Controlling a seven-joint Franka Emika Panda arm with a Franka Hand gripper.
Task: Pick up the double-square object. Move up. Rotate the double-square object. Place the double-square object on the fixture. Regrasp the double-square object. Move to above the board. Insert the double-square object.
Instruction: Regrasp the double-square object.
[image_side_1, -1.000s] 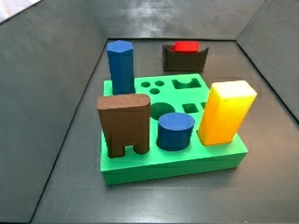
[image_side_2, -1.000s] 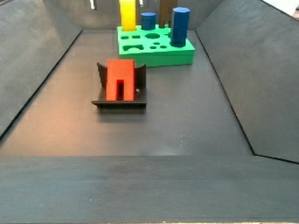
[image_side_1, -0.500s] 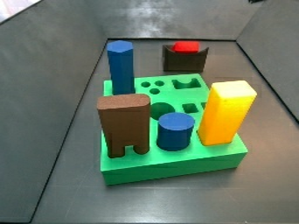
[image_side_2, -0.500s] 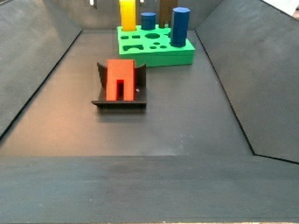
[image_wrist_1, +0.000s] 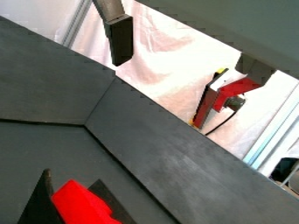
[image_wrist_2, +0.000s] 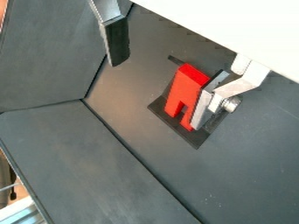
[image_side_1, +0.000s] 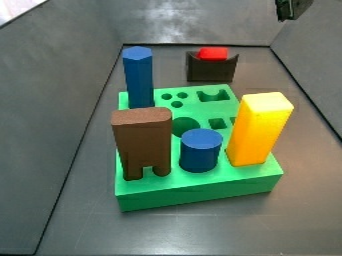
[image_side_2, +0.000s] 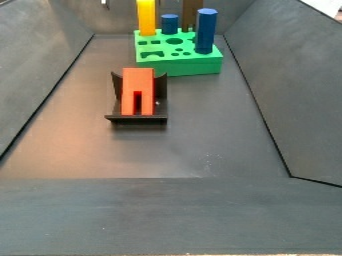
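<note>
Double-square object (image_side_2: 136, 88) unmoved on fixture (image_side_2: 136, 112); gripper (image_wrist_2: 170, 66) newly overhead.

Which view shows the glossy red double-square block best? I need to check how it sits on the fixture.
A side view: the glossy red double-square block lies whole along the dark fixture. Another side view shows only its end; the wrist views show parts, with the open gripper above, holding nothing.

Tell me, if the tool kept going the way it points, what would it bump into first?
Probably the double-square object, lying on the fixture. In a wrist view the open, empty tool points toward it. Depth is unclear, so it could miss and meet the bare floor.
</note>
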